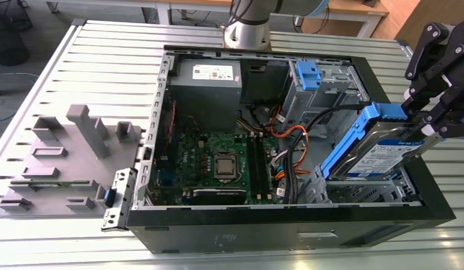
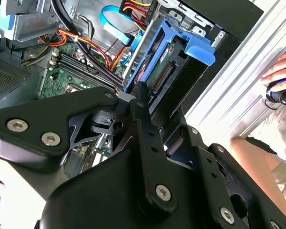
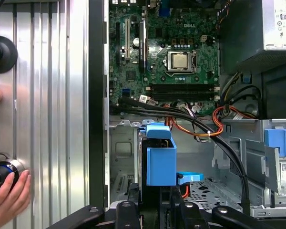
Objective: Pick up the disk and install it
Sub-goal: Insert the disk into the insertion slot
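Exterior view: an open computer case (image 1: 292,216) lies on its side on a slatted table (image 1: 104,62), with a grey fixture (image 1: 59,157) beside it towards the exterior view's left. Inside the case are the green motherboard (image 1: 216,163), the grey power-supply box (image 1: 205,84) and a small upright blue latch (image 1: 308,76). The disk (image 1: 382,152), label facing the exterior camera and blue carrier along its edges, is tilted steeply, its lower end just above the metal drive cage (image 1: 366,188) at the corner of the case on the exterior view's right. The gripper (image 1: 425,121) is clamped on the raised end of the disk. Second wrist view: a black finger (image 2: 144,117) lies against the blue carrier of the disk (image 2: 157,57), whose connector edge faces the camera; the motherboard (image 2: 62,78) and orange cables (image 2: 74,36) lie beyond, and a person's hand (image 2: 281,71) rests on the table outside the case. First wrist view: the disk (image 3: 160,160) is seen end-on, held between the closed fingers of the gripper (image 3: 155,210), above the floor of the drive cage (image 3: 214,191). The motherboard (image 3: 162,47) and power-supply box (image 3: 257,28) lie farther off, black cables (image 3: 219,143) cross between them, and a hand (image 3: 7,198) touches a black knob (image 3: 1,174) on the table.
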You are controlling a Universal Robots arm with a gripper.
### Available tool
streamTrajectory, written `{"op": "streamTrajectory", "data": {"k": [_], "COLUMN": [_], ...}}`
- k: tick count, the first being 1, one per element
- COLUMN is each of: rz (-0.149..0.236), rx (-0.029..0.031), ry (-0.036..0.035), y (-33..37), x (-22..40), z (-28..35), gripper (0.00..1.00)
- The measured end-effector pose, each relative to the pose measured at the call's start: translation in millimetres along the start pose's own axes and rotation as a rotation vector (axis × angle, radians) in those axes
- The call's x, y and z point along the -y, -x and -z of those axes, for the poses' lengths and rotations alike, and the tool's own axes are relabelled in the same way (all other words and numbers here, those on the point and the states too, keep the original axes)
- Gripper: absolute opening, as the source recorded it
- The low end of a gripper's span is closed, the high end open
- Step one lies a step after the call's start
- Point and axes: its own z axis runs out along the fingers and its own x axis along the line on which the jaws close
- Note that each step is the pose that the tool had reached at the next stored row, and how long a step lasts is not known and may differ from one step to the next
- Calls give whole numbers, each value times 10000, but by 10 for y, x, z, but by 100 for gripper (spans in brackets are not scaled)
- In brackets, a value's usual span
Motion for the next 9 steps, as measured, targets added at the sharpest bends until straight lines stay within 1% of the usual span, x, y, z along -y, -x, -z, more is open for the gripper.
{"op": "streamTrajectory", "data": {"k": [5,9], "rz": [0,0], "rx": [3,1], "ry": [0,-1], "y": [0,-2], "x": [0,1], "z": [-9,-63], "gripper": [35,35]}}
